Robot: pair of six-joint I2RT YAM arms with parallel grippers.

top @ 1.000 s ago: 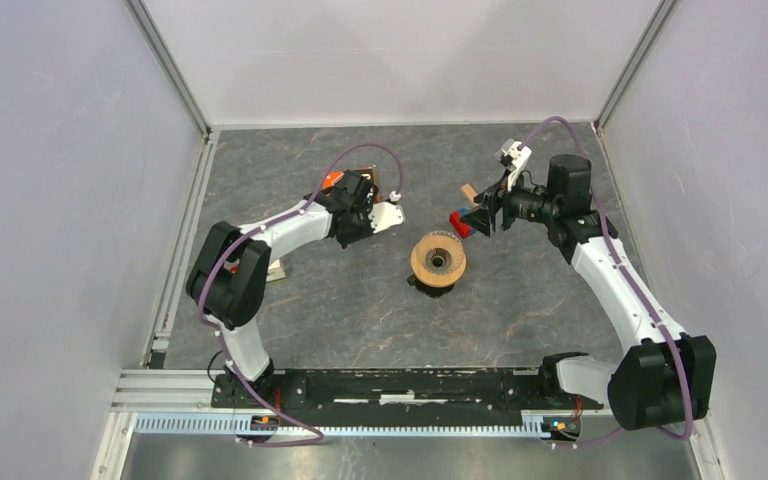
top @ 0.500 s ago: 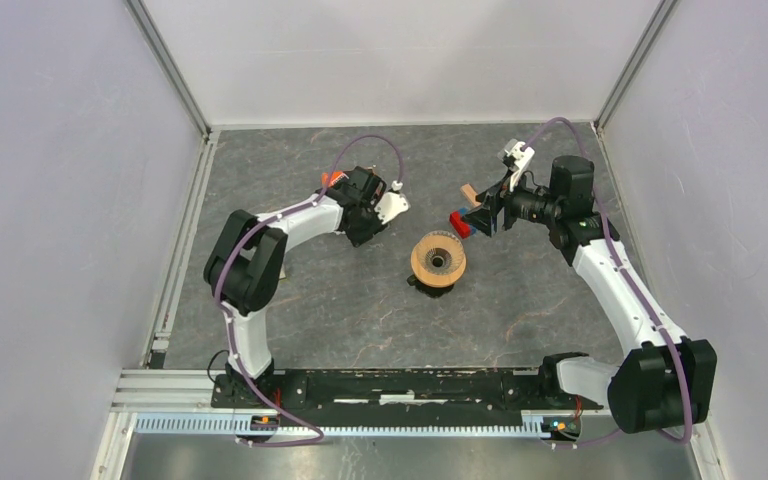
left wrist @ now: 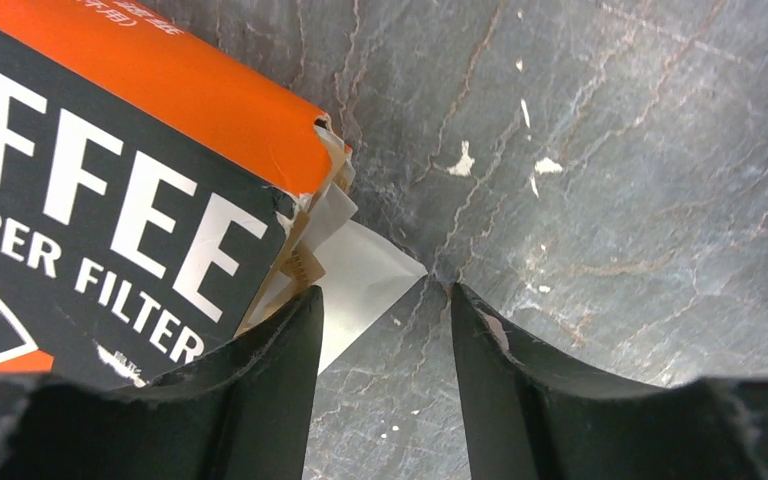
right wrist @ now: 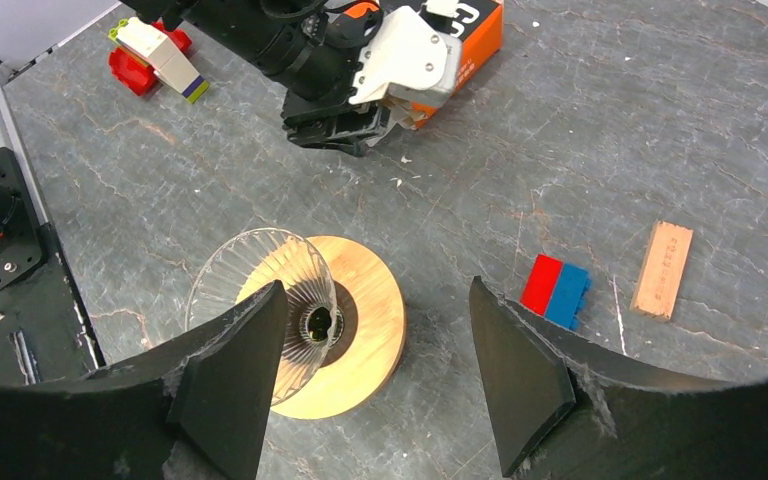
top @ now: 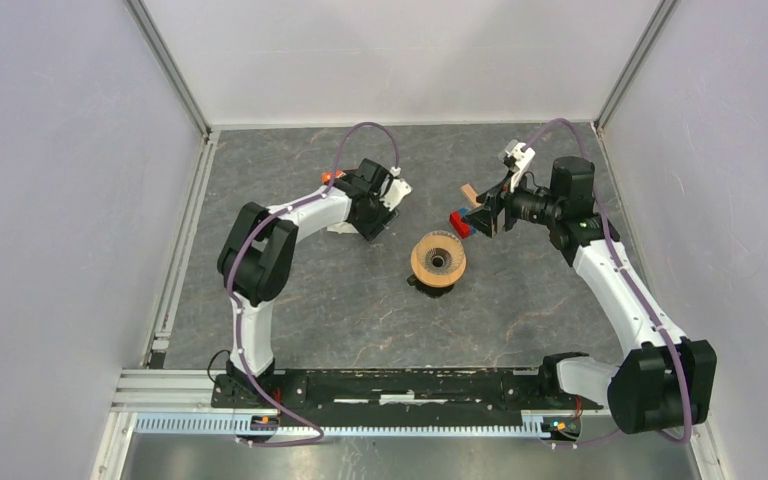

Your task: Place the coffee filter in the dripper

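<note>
The dripper (top: pixel 438 261) stands mid-table; the right wrist view shows a clear ribbed funnel (right wrist: pixel 270 295) with a dark centre hole on a round tan base. A white corner of the coffee filter (left wrist: pixel 370 268) sticks out of the open end of the orange-and-black "COFFEE PAPER FILTER" packet (left wrist: pixel 110 200). My left gripper (left wrist: pixel 382 292) is open and low over the table. Its left finger overlaps the filter's corner, and the filter's tip lies just ahead of the gap. My right gripper (right wrist: pixel 375 300) is open and empty, hovering above and right of the dripper.
A red-and-blue brick (right wrist: pixel 555 290) and a small wooden block (right wrist: pixel 664 270) lie right of the dripper. A red, white and green brick stack (right wrist: pixel 155 55) lies at the far left. White enclosure walls ring the table.
My left arm has swung its wrist farther back and to the right, turning by the packet. The right arm and the dripper have not moved.
</note>
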